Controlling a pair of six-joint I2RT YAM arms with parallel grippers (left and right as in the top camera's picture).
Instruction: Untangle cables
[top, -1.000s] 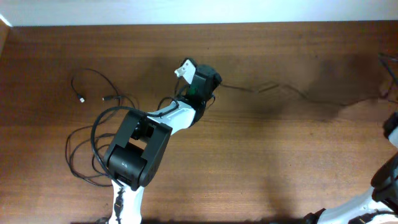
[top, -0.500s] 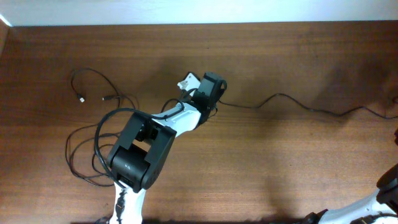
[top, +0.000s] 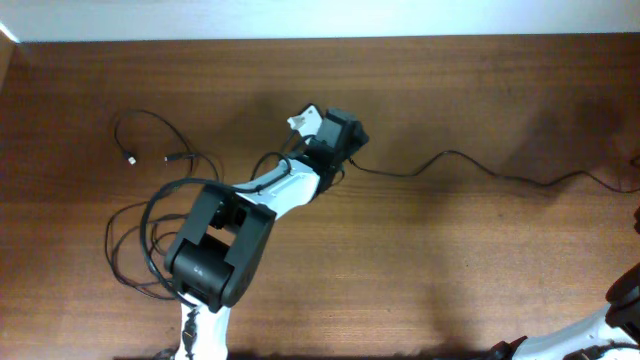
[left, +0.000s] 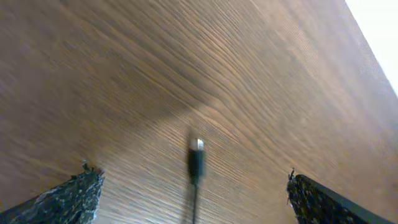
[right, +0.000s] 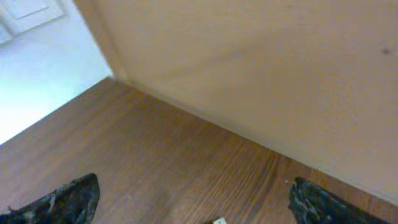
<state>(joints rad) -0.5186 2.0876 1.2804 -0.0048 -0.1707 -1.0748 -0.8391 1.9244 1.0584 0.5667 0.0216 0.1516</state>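
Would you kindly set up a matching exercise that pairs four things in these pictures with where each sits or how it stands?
Column one:
1. long cable
2. coiled cables
3. left end effector
4. right end effector

Column two:
A. open, facing a beige wall
B. stretched across the right half of the table
C. open, a plug lying ahead of it
D. looped at the table's left side

Pairs: 1-B, 2-D, 3-C, 4-A.

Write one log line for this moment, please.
left gripper: open | thin black cable: plug between jaws | right gripper: open
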